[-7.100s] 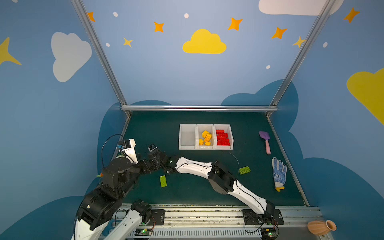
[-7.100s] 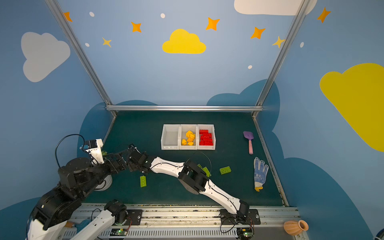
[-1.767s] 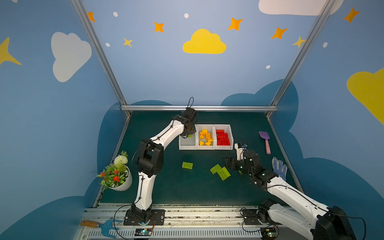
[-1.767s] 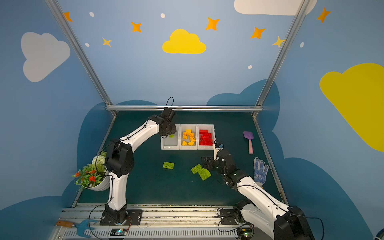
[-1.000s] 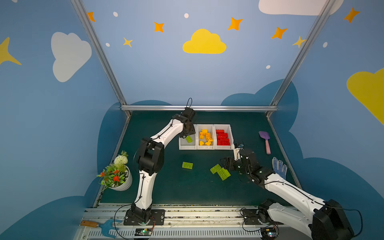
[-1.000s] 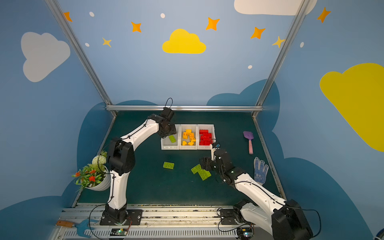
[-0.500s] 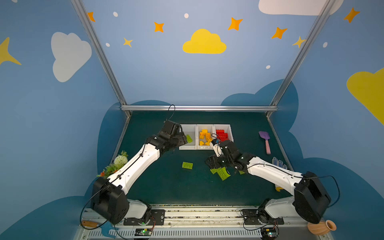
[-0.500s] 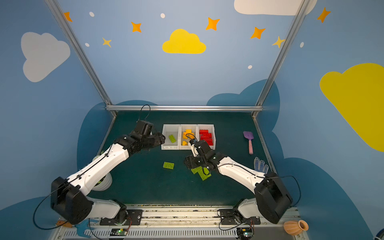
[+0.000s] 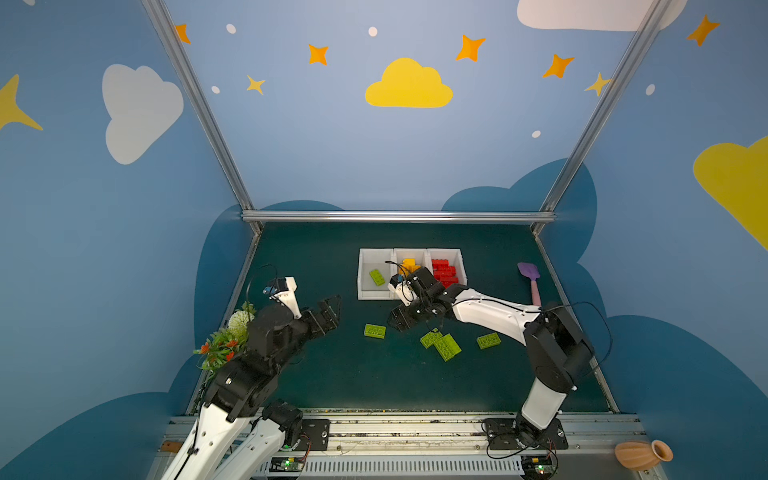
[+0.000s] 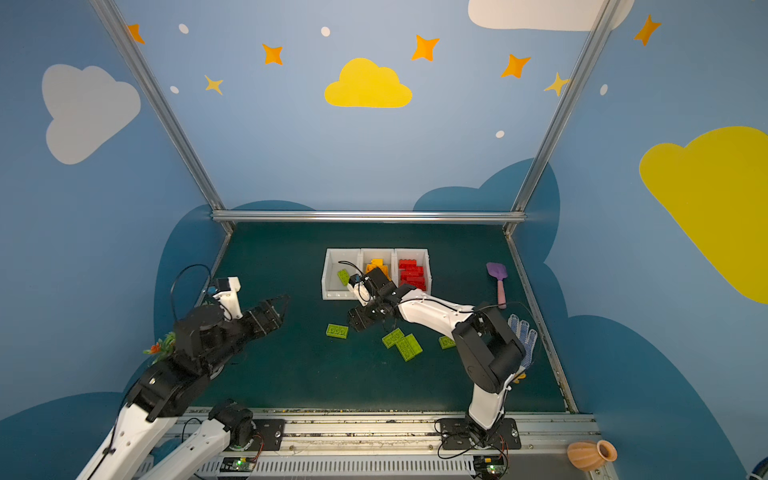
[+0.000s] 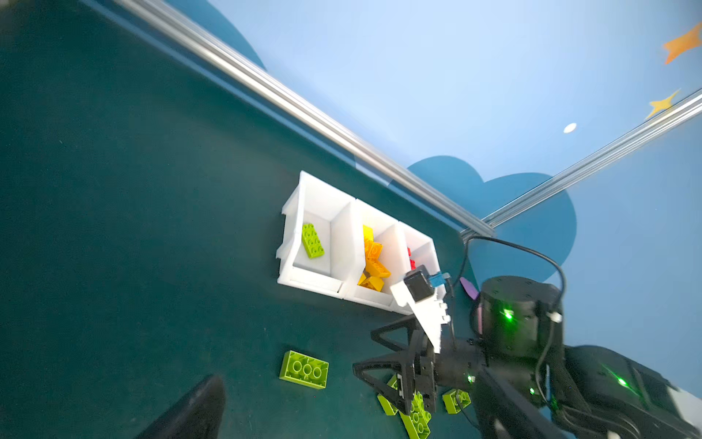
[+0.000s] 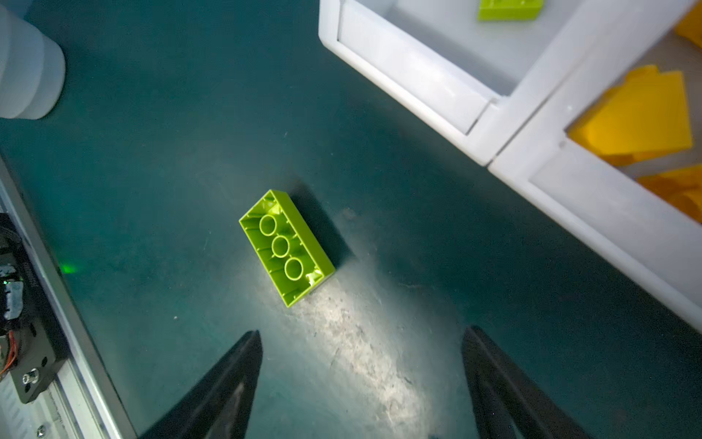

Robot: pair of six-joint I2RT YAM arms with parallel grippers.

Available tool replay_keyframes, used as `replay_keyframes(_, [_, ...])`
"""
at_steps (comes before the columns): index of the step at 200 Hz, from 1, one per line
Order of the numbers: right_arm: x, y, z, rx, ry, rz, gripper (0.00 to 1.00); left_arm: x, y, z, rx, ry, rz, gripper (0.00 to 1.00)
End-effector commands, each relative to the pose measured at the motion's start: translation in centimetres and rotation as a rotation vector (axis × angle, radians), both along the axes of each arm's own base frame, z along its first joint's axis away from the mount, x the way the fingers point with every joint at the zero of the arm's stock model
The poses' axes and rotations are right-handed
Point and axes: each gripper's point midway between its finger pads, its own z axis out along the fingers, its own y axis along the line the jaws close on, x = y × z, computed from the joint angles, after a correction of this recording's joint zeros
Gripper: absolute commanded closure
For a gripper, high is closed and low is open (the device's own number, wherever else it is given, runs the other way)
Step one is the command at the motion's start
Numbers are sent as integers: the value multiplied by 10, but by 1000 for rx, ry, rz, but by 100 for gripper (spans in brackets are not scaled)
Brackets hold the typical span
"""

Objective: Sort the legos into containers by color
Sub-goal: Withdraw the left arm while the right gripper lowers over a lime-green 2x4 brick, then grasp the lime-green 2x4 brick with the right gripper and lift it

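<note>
Three white bins stand side by side at the back. The left one holds one green lego, the middle one yellow legos, the right one red legos. Several green legos lie loose on the mat: one apart and a cluster. My right gripper hovers open between them; in the right wrist view the upside-down green lego lies just ahead of the right gripper, nothing between its fingers. My left gripper hangs open and empty left of the bins.
A flower pot stands at the left edge behind my left arm. A purple shovel and a knitted glove lie at the right side. A clay vase rests outside the front rail.
My left arm has drawn back from the left bin toward the front left, jaws opened, leaving a green lego in that bin. My right gripper has moved left past the cluster toward the lone green lego.
</note>
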Motion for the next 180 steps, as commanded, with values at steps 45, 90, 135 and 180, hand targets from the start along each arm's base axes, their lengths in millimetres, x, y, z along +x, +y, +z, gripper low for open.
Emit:
replay_keyframes(45, [-12,39,-14,-20,77,156,21,-30,35,-18,114,-41,72,0])
replay_keyframes(90, [-21,56,-30,-48,84,185,24,-31,37,-17,118,-44,77,0])
replay_keyframes(135, [-34,61,-41,-90,66,236,30,-30,42,-21,130,-27,102,0])
replay_keyframes(180, [-37,55,-52,-181,-30,224,42,-26,46,-26,140,4,131,0])
